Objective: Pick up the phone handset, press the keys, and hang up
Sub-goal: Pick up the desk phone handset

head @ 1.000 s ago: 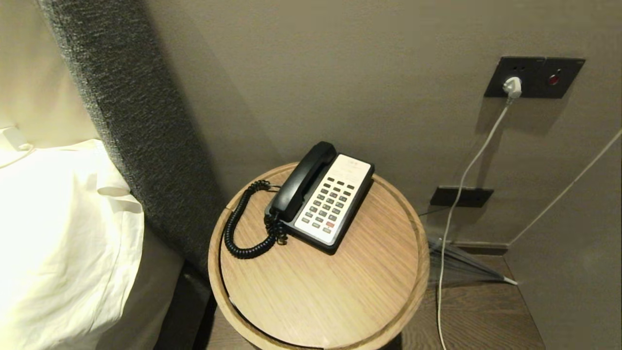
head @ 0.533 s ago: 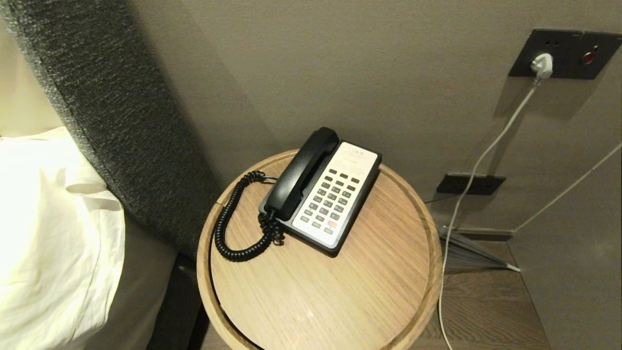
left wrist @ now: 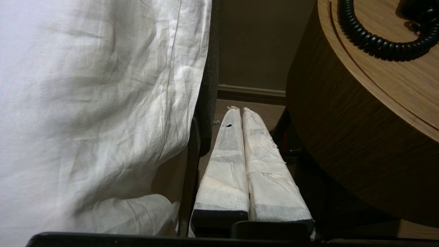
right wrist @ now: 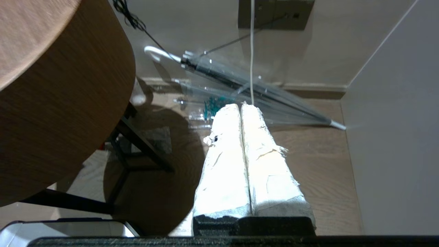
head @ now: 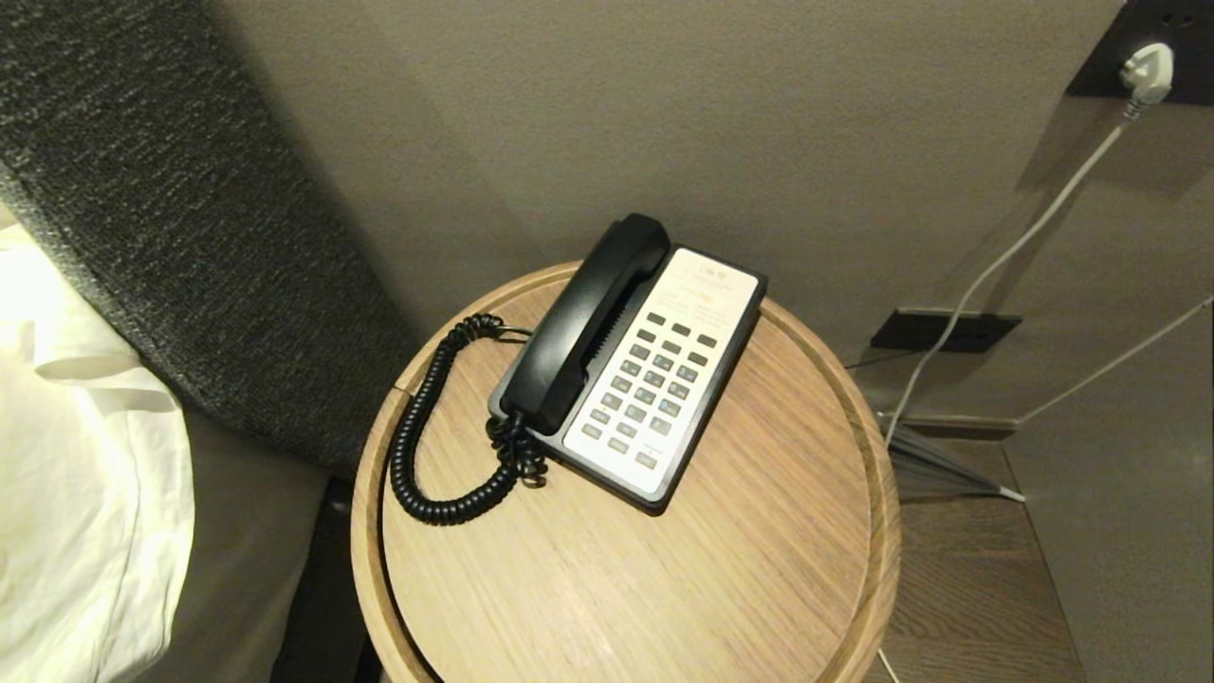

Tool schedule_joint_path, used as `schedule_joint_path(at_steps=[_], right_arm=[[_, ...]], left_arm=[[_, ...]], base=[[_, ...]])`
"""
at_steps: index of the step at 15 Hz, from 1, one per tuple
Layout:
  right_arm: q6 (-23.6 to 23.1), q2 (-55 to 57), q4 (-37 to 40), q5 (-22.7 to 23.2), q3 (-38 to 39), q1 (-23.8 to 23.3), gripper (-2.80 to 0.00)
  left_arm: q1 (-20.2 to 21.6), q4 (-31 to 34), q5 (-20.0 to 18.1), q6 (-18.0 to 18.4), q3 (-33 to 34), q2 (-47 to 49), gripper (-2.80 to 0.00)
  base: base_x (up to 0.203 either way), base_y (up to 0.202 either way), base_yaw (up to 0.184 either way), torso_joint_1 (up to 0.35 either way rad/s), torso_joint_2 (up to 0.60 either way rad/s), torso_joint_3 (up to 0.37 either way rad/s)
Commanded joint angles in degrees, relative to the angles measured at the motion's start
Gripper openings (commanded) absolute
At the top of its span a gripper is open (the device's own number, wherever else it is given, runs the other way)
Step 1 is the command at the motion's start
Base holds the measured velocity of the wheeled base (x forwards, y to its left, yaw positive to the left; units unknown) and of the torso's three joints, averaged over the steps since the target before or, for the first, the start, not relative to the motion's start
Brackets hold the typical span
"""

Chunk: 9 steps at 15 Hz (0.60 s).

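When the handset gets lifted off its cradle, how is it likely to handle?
The handset looks like rigid moulded plastic, so it should stay stiff. Its glossy, rounded surface may be slippery to grip. The coiled cord loops slack on the table, so it will probably stretch and tug back only mildly, though it could drag the phone base if pulled far.

Dim warm light; bedsheet (head: 57, 493) glares white.
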Motion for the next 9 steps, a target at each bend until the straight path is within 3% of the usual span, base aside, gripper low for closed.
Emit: schedule_joint_path(at_steps=[1, 9], right_arm=[[0.0, 0.0, 0.0, 0.0, 1.2, 0.0, -2.80], [0.0, 0.0, 0.0, 0.0, 1.2, 0.0, -2.80]], left_arm=[[0.0, -0.1, 0.0, 0.3, 2.2, 0.1, -2.80], [0.0, 0.1, 0.1, 1.1, 0.0, 0.2, -2.80]], base=[[0.000, 0.000, 0.000, 0.005, 0.01, -0.166], [0.000, 0.000, 0.000, 0.001, 0.00, -0.021]])
